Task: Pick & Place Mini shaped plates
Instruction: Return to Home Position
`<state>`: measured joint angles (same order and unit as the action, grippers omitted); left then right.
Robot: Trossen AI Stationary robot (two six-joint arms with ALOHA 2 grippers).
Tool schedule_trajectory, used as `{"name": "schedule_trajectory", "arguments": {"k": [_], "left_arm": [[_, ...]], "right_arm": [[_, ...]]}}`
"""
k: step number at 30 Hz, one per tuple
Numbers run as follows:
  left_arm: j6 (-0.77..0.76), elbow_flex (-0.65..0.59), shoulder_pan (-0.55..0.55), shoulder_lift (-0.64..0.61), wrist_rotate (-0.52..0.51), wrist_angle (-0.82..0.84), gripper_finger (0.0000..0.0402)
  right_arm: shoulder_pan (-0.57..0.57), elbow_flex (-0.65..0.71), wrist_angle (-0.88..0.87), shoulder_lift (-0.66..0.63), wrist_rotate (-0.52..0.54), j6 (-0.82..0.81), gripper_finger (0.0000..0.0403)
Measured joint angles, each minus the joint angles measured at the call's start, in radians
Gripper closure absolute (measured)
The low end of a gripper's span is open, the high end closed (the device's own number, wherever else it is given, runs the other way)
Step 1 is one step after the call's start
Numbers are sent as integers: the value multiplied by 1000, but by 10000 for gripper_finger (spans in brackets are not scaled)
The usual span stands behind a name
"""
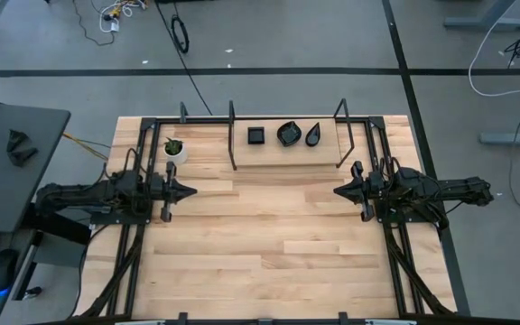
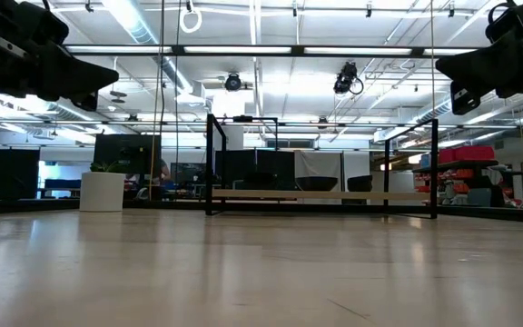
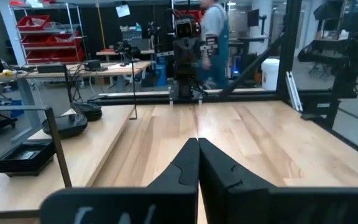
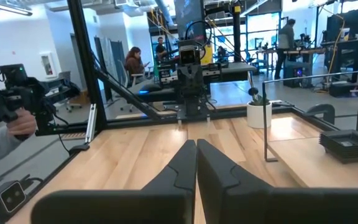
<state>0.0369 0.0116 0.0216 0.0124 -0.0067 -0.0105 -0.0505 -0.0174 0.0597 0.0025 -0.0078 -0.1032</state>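
Observation:
Three low stacks of mini shaped plates stand in a row on a raised wooden board (image 2: 320, 194) at the table's far middle: square (image 1: 255, 135), rounded (image 1: 288, 134) and teardrop (image 1: 313, 135). The left wrist view shows the square stack (image 3: 23, 157) and the rounded one (image 3: 67, 126); the right wrist view shows the square stack (image 4: 352, 144). My left gripper (image 1: 190, 190) hovers level at the table's left, shut and with nothing in it (image 3: 197, 146). My right gripper (image 1: 338, 191) faces it from the right, also shut with nothing in it (image 4: 196, 146).
A small white pot with a green plant (image 1: 175, 150) stands at the far left, near my left gripper. Black frame posts (image 1: 233, 135) (image 1: 343, 134) flank the board. The wooden tabletop (image 1: 269, 244) stretches between the arms. A person's hand with a device (image 4: 17, 121) shows beyond the table.

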Motion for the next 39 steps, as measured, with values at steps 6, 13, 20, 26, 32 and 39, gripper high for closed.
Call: {"name": "schedule_trajectory", "arguments": {"k": [6,13,20,26,32,39], "left_arm": [[-74,-1,0,0,0,2,396],[-198,-4,0,0,4,-31,376],[-241,-4,0,1,6,-63,378],[-243,-4,0,0,4,-68,378],[-243,-4,0,0,3,-72,377],[-243,-4,0,0,2,-73,376]], "right_arm": [[0,0,0,0,0,0,385],[0,0,0,0,0,0,385],[0,0,0,0,0,0,385],[0,0,0,-1,0,0,385],[27,0,-6,-2,0,0,385],[48,0,-48,-2,0,24,385]]}}
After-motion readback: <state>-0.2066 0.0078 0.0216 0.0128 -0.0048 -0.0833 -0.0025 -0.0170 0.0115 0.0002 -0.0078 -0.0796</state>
